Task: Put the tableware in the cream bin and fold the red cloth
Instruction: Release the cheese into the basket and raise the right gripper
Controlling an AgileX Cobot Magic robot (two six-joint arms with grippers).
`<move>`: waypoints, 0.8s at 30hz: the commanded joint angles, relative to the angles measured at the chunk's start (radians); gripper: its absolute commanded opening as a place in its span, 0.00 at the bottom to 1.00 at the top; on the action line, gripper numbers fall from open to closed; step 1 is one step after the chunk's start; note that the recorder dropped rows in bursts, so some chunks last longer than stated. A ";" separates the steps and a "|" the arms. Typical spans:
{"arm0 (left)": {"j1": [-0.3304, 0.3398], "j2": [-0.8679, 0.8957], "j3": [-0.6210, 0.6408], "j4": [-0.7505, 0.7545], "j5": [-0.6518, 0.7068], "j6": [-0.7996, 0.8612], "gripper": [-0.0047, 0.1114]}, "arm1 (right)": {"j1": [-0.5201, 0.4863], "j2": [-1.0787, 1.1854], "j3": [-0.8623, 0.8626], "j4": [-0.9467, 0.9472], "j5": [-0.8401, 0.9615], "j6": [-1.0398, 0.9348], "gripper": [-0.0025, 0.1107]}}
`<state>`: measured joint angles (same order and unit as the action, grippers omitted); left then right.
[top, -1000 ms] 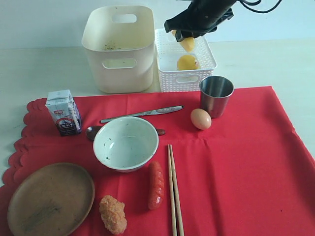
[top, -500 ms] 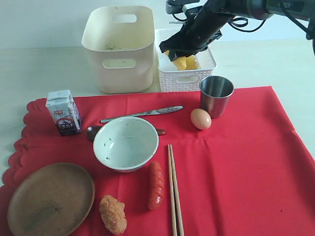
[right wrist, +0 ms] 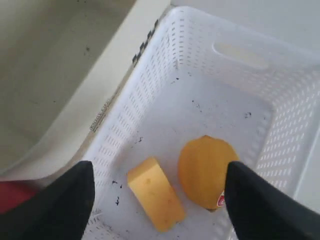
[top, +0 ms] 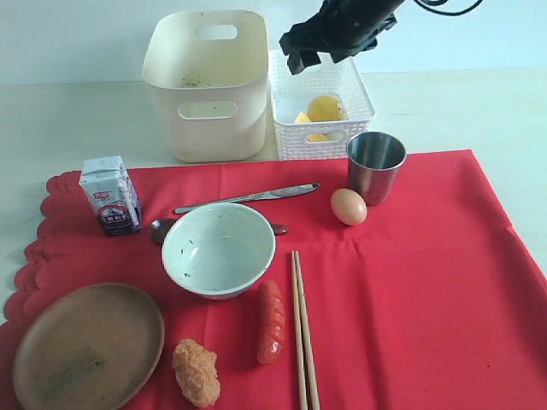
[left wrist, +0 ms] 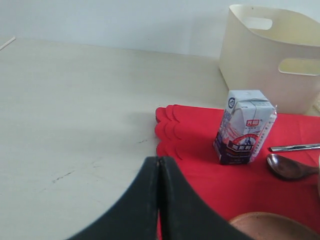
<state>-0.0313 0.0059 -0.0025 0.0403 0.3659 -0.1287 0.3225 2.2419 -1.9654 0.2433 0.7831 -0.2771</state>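
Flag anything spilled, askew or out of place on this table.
Nothing is spilled or toppled. One oddity: the dark spoon passes behind or under the speckled bowl, only its ends showing. Dark specks dot the floor of the white lattice basket.

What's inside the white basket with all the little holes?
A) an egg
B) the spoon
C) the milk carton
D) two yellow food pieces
D: the right wrist view looks straight down into the white basket, where a yellow wedge and a round yellow fruit lie side by side on its floor, with nothing else in there.
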 commanded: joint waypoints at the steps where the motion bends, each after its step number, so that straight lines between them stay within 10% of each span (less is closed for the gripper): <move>1: 0.002 -0.006 0.002 0.002 -0.011 0.001 0.04 | -0.002 -0.078 -0.008 -0.025 0.074 -0.007 0.62; 11: 0.002 -0.006 0.002 0.002 -0.011 0.001 0.04 | -0.002 -0.205 -0.008 -0.149 0.273 0.123 0.26; 24: 0.002 -0.006 0.002 0.002 -0.011 0.001 0.04 | -0.002 -0.326 -0.006 -0.169 0.372 0.165 0.08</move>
<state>-0.0313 0.0059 -0.0025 0.0403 0.3659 -0.1287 0.3225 1.9502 -1.9654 0.0948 1.1417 -0.1288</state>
